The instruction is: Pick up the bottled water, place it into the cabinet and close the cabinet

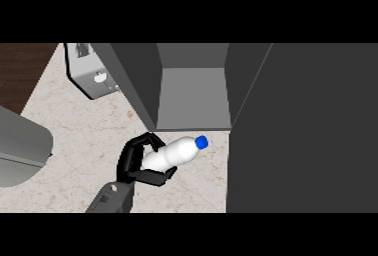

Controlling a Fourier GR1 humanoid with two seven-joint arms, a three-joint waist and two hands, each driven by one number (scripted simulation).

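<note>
A white water bottle point(176, 153) with a blue cap point(201, 142) lies tilted in my left hand point(136, 161), cap pointing up and to the right. The hand's fingers and thumb are curled round the bottle's lower half, hiding its base. It is held just below the front edge of the open cabinet point(190, 95), whose grey inside shows with nothing in it. The cabinet's dark door point(303, 125) stands open at the right. My right hand is out of view.
A silver appliance point(92, 76) stands on the beige stone counter point(74, 125) left of the cabinet. A large grey rounded object point(18, 150) fills the left edge. Dark wood floor point(26, 65) shows at the top left.
</note>
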